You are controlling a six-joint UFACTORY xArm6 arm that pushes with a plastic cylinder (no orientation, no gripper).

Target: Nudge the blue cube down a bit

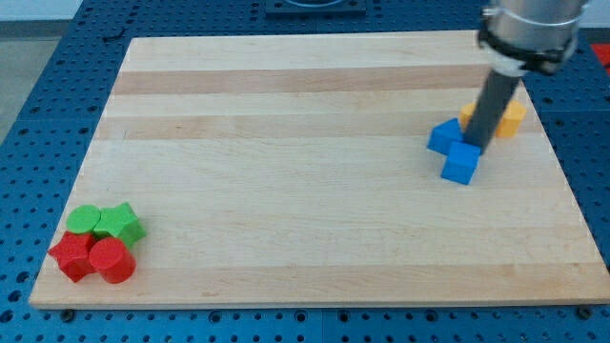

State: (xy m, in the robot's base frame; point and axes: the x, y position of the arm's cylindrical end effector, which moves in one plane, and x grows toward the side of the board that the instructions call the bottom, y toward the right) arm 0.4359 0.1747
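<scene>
The blue cube lies at the view's right on the wooden board. A second blue block touches it at its upper left. My tip stands right at the cube's upper right edge, between the two blue blocks and the orange blocks. The dark rod rises up and to the right from there and hides part of the orange blocks.
At the view's bottom left a cluster lies near the board's corner: a green cylinder, a green star-like block, a red star-like block and a red cylinder. The board's right edge runs close to the orange blocks.
</scene>
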